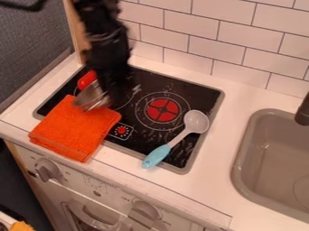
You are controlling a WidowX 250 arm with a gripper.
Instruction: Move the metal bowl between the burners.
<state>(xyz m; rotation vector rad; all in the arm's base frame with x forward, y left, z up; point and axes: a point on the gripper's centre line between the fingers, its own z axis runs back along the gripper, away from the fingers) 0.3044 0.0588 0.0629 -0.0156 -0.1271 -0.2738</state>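
Just behind the orange cloth [75, 128], the metal bowl [91, 98] is tilted, with the pincer [114, 95] close at its right; I cannot tell whether the pincer is spread, pressed together or pinching the rim. A good carry would start from a firm hold on the bowl's wall, lift clear of the cloth's nap, and lower the base level and slowly into the gap right of the cloth, between the left burner [131, 94] and the red burner [161, 110]. Thin curved metal may pivot if held at one edge. The cloth is folded, soft and fuzzy; behind it the bowl is round and shiny; right of it the hob [151, 142] is smooth, glossy black, and the spoon [196, 121] has an oval grey head and light-blue handle; well right, the sink [241, 164] looks matte, with rounded corners
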